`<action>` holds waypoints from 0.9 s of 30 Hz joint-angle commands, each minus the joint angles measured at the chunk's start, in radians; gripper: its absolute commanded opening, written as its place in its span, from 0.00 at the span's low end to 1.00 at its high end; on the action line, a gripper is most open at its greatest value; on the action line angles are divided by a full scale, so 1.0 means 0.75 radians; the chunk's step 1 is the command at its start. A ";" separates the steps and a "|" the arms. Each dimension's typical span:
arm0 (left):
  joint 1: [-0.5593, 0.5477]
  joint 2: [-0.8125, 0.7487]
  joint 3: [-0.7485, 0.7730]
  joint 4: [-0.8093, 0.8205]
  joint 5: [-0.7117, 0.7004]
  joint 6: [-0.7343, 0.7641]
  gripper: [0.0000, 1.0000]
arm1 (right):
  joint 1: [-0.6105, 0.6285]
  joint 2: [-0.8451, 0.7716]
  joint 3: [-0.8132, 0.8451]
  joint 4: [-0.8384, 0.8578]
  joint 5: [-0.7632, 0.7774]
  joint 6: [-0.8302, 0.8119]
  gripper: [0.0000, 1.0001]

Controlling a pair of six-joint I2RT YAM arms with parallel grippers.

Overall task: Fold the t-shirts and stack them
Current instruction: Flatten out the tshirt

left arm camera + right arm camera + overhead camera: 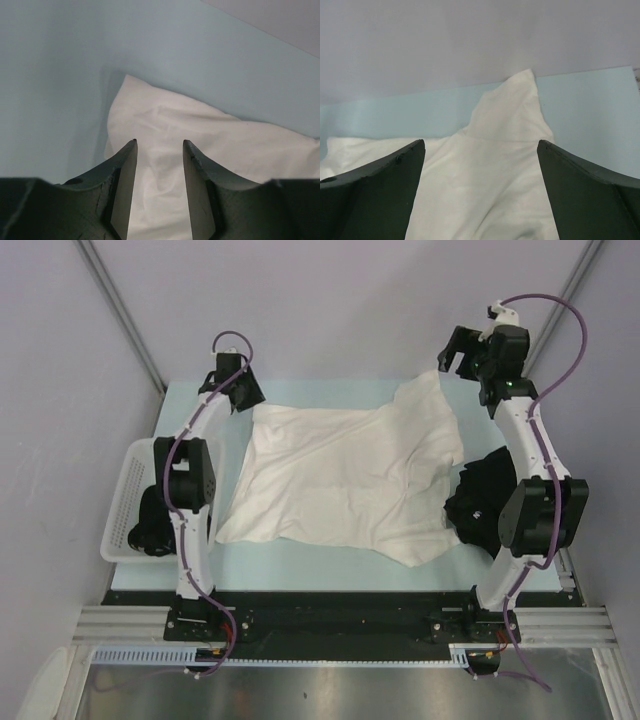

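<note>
Spotting white mesh basket (122,502) at left edge of table (300,565), carrying a dark bundle (150,530) half hidden behind left arm (188,480), too covered for naming. Noting left gripper (250,400) hanging low over far-left corner of cream-white t-shirt (340,475), fingers (125,170) standing partly apart, pinching nothing, cloth showing beneath through the gap. Seeing that shirt lying spread and wrinkled across middle of table, near edge running along the front, one pointed corner reaching toward far right. Finding right gripper (453,362) hovering just beside that pointed corner, jaws gaping wide, released, gripping nothing; in the right wrist view, cloth peak sitting above and beyond the two dark fingertips. Marking black t-shirts (480,502) lying bunched at right side of table, touching the cream shirt's right edge, partly covered by right arm (535,490).
</note>
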 commanded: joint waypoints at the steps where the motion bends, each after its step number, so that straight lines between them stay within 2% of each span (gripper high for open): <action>1: 0.046 0.075 0.131 -0.001 -0.019 -0.047 0.46 | 0.104 -0.044 0.077 -0.105 0.064 -0.061 1.00; 9: 0.062 0.261 0.315 -0.017 -0.011 -0.072 0.46 | 0.176 -0.028 0.175 -0.219 0.105 -0.112 1.00; 16: 0.062 0.376 0.386 -0.019 0.022 -0.106 0.45 | 0.217 -0.056 0.206 -0.283 0.136 -0.149 1.00; 25: 0.062 0.429 0.399 -0.036 0.036 -0.110 0.38 | 0.227 -0.079 0.241 -0.338 0.158 -0.181 1.00; 27: 0.062 0.437 0.401 -0.030 0.042 -0.112 0.33 | 0.233 -0.089 0.234 -0.342 0.158 -0.179 1.00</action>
